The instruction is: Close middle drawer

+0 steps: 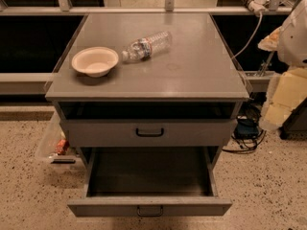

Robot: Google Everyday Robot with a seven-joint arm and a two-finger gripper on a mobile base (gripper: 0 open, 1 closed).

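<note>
Jaws' state cannot be told; gripper [283, 99] hangs right of the counter [192, 66]. The middle drawer [148, 178] open, empty; bowl [95, 61] empty beside bottle [146, 46].

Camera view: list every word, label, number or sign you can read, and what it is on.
Nothing is readable.
Water bottle: its label is too small to read.
Bowl, open middle drawer, and the gripper at the right edge beside the cabinet: no writing visible.
</note>
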